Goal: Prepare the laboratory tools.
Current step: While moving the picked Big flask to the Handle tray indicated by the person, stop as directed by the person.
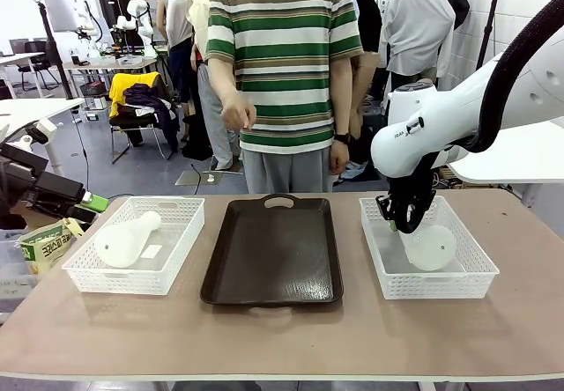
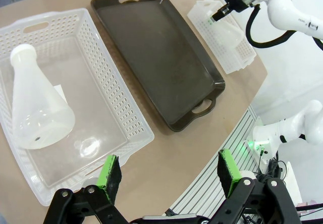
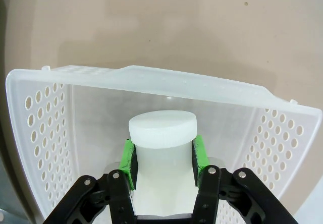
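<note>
One milky-white conical flask (image 1: pixel 128 240) lies on its side in the left white lattice basket (image 1: pixel 181 248); in the left wrist view this flask (image 2: pixel 34 106) rests with its neck away from me. My left gripper (image 2: pixel 170 172) hovers open by the table's left edge, apart from that basket (image 2: pixel 75 32). A second flask (image 1: pixel 431 247) lies in the right basket (image 1: pixel 476 263). My right gripper (image 1: pixel 398 225) reaches down into that basket and is shut on the flask's neck (image 3: pixel 162 142), green pads (image 3: pixel 198 153) pressed on both sides just below the rim.
A dark brown tray (image 1: pixel 273 248) lies between the baskets. A person in a striped shirt (image 1: pixel 284 56) stands at the table's far side, one hand hanging, the other held out in front. A green-and-white box (image 1: pixel 46 243) sits off the table's left edge.
</note>
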Robot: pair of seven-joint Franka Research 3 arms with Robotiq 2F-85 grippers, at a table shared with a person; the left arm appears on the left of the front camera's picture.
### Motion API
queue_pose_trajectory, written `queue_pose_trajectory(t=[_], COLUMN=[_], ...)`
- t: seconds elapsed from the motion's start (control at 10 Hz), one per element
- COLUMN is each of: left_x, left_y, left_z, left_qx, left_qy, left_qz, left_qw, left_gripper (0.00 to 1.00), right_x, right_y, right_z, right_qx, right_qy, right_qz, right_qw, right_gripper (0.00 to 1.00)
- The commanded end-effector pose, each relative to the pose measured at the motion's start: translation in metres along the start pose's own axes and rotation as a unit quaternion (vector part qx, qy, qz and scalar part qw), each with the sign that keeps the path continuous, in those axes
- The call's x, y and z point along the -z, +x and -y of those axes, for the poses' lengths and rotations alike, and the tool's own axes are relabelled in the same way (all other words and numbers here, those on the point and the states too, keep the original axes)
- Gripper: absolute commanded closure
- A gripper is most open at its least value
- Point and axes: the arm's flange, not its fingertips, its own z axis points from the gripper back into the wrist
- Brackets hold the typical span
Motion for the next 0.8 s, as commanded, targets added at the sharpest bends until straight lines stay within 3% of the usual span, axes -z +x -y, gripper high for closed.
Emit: queue_pose_trajectory(t=[0.0,0.7], left_x=[0.0001,0.0001], left_y=[0.0002,0.0002], left_z=[-0.002,-0.002], left_qx=[0.007,0.007], left_qy=[-0.007,-0.007], left_qz=[0.009,0.009], left_qw=[1.0,1.0], left_gripper=[0.0,0.0], right_x=[0.0011,0.0011], right_y=[0.0004,0.0004], right_z=[-0.0003,-0.0003], right_qx=[0.0,0.0], right_qy=[0.001,0.001], right_qz=[0.006,0.006], right_qw=[1.0,1.0], right_gripper=[1.0,1.0])
